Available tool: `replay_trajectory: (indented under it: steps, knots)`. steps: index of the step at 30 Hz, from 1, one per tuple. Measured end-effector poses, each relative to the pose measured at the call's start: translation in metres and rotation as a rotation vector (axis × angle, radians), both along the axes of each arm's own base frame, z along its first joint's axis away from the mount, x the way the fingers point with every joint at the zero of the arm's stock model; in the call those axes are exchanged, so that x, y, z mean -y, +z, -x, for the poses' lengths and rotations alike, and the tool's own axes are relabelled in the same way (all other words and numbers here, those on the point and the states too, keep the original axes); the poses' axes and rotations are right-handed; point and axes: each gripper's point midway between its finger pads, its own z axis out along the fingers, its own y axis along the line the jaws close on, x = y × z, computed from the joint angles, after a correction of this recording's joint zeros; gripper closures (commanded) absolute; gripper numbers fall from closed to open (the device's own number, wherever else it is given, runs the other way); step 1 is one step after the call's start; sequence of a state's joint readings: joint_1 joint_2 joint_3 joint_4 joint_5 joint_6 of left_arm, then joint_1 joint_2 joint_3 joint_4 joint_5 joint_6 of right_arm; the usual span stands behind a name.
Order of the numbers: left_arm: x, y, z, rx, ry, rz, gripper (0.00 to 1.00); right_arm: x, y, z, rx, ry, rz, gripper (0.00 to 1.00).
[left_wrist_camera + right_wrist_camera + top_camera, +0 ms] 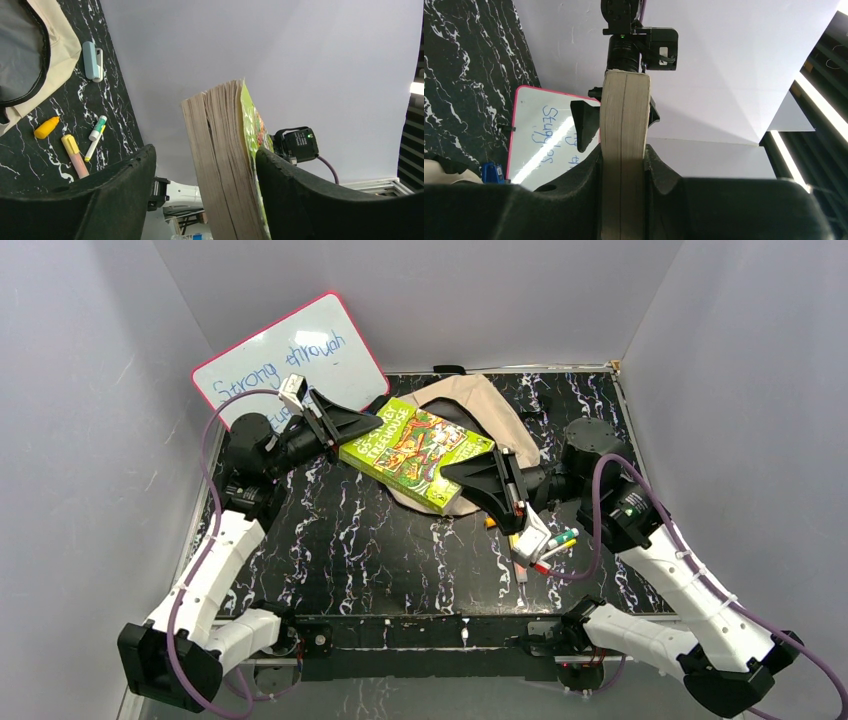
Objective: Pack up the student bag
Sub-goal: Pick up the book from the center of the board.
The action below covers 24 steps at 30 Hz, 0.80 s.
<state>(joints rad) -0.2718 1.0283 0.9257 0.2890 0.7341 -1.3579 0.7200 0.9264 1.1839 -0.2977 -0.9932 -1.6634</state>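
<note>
A thick green paperback book (410, 445) hangs in the air over the beige student bag (480, 400), which lies on the black marble table. My right gripper (468, 475) is shut on the book's near-right edge; in the right wrist view both fingers press the page block (624, 110) at the gripper (622, 150). My left gripper (350, 430) is at the book's left end. In the left wrist view the left gripper (205, 155) is open round the book (220, 150): one finger touches the green cover, the other stands apart. The bag's open mouth (60, 50) shows grey lining.
A pink-framed whiteboard (290, 360) leans at the back left. Markers and highlighters (545, 545) lie under my right wrist. In the left wrist view there are a light-blue case (92, 61), a yellow cap (46, 127) and a pink highlighter (75, 155). Grey walls enclose the table.
</note>
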Motion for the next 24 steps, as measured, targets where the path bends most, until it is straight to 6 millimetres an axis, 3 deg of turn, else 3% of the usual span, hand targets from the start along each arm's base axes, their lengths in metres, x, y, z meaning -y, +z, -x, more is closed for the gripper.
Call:
replay_trajectory:
  steps: [3, 7, 13, 16, 19, 21, 24]
  knots:
    - [-0.001, -0.001, -0.003, -0.011, 0.005, 0.004, 0.53, -0.003, -0.003, -0.004, 0.000, -0.003, 0.007, 1.00]
    - [-0.003, 0.002, -0.005, 0.002, 0.013, 0.014, 0.67, -0.007, -0.010, -0.009, -0.010, -0.003, 0.023, 1.00]
    - [-0.003, 0.006, -0.010, 0.020, 0.025, 0.028, 1.00, -0.009, -0.014, -0.014, -0.011, -0.018, 0.037, 1.00]
    - [-0.003, 0.006, -0.010, 0.027, 0.021, 0.040, 1.00, -0.009, -0.015, -0.014, -0.009, -0.022, 0.039, 0.99]
    - [-0.002, 0.003, -0.012, 0.026, 0.015, 0.055, 1.00, -0.008, -0.017, -0.016, -0.015, -0.031, 0.045, 0.72]
    - [-0.001, 0.002, -0.013, 0.026, 0.013, 0.062, 1.00, -0.008, -0.018, -0.016, -0.021, -0.038, 0.049, 0.62]
    - [0.000, 0.002, -0.015, 0.031, 0.009, 0.068, 1.00, -0.007, -0.022, -0.018, -0.039, -0.055, 0.049, 0.17]
